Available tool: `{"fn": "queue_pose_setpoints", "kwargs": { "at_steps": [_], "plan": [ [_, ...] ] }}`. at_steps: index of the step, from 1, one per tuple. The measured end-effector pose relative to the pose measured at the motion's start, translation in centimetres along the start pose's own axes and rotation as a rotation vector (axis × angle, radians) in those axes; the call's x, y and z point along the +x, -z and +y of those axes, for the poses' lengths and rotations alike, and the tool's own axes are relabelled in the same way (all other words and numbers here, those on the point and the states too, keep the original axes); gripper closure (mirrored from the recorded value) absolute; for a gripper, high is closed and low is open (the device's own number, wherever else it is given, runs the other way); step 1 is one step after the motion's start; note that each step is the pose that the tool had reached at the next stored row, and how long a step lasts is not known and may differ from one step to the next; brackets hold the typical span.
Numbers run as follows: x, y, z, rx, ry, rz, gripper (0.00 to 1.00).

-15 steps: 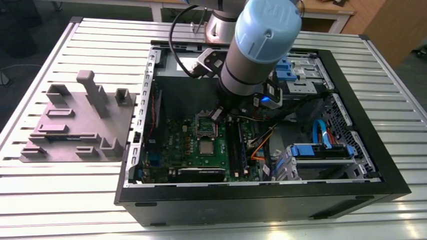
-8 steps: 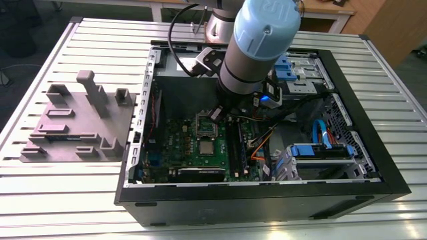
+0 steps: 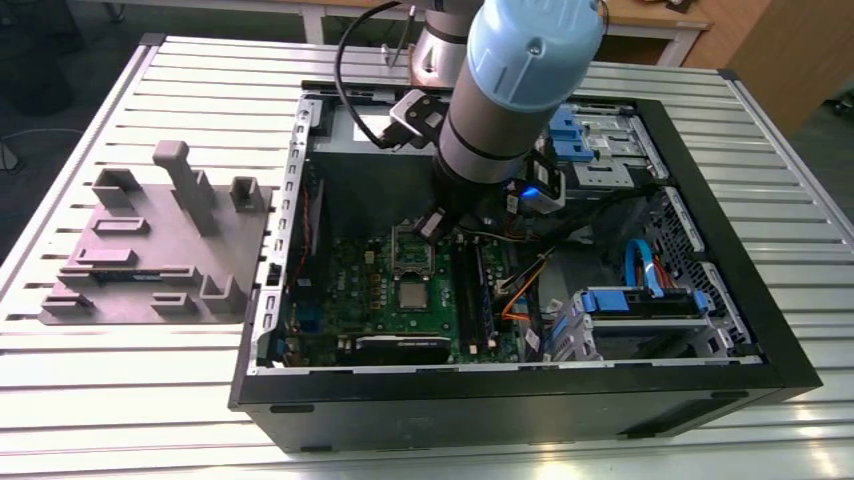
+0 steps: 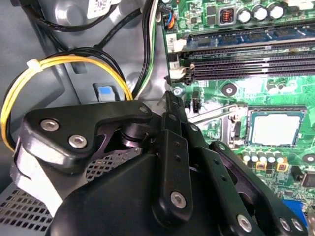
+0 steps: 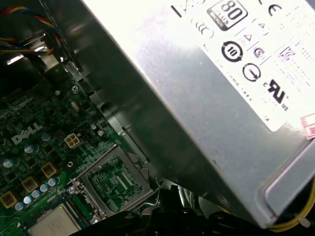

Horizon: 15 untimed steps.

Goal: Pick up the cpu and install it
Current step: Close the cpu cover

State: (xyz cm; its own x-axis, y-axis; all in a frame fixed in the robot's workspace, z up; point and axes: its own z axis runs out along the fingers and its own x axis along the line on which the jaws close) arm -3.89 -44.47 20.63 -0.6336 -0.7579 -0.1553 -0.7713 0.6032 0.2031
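The cpu is a small flat square chip with a pale silver-grey metal top. It lies flat in its socket on the green motherboard, face up, just beside the hollow metal socket frame, which is swung open and stands clear of it. In the second wrist view the cpu shows as a light square with a dull sheen inside a dark socket border; in the first wrist view its corner sits next to the open frame. Being square, the chip has no long axis to speak of; its edges run parallel to the edges of the motherboard and to the black memory slots.

The large grey box beside the socket carries a white label with round and triangular marks; the print is not repeated here. White lettering also sits on the motherboard near the small capacitors.

The tool hangs inside the open computer case, above the board and close to the socket but apart from the cpu. It carries nothing; its fingers are closed. A yellow cable loop runs past it.

The case rests on a slatted metal counter, with a grey fixture block on the exterior view's left.
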Motion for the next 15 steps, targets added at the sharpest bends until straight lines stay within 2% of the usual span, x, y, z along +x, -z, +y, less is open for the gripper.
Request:
{"fn": "queue_pose_setpoints", "kwargs": {
  "at_steps": [3,10,15],
  "plan": [
    [-0.02,0.23,0.08,0.0037,0.0,0.0044,0.9],
    [-0.09,0.78,0.21,0.0173,-0.002,0.0212,0.9],
    [-0.18,1.4,0.36,0.0194,-0.002,0.0234,0.9]
  ]
}}
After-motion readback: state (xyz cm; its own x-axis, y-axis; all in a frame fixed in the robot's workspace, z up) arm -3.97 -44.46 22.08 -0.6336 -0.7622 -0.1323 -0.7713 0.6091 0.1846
